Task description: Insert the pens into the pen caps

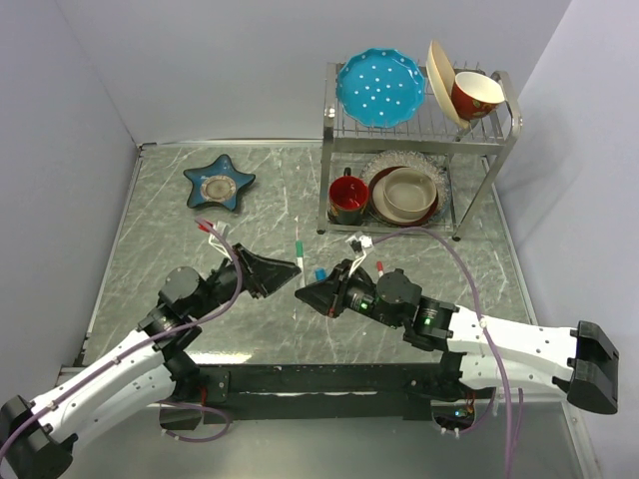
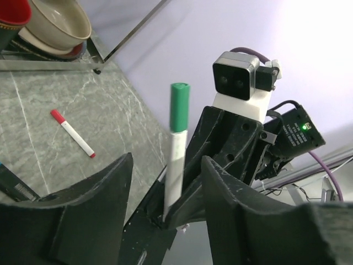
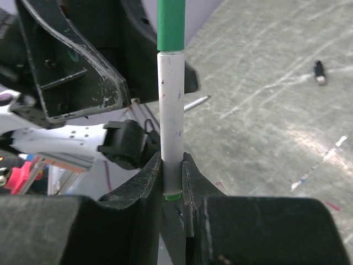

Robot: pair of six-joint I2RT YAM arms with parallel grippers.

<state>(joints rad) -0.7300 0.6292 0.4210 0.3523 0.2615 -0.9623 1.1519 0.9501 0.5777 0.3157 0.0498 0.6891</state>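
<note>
the rack stood at the far right of the table. its upper shelf held a blue plate and a cream plate on edge, and a tipped red bowl. the lower shelf held a red mug and a beige bowl stacked on plates. a star dish lay far left; whether anything was in it could not be told.

the white pen was off the table, between the two gripper tips near the table's middle. the right gripper was clamped on its lower end. the pen stood upright in both wrist views, its long axis crossing the right fingers, with the green cap seated on its upper end. the left gripper was released, its fingers spread on either side of the pen and not touching it.

a red pen lay flat on the table, its thicker red end toward the rack. a blue cap sat just beside the gripper tips. a black cap lay well apart.
</note>
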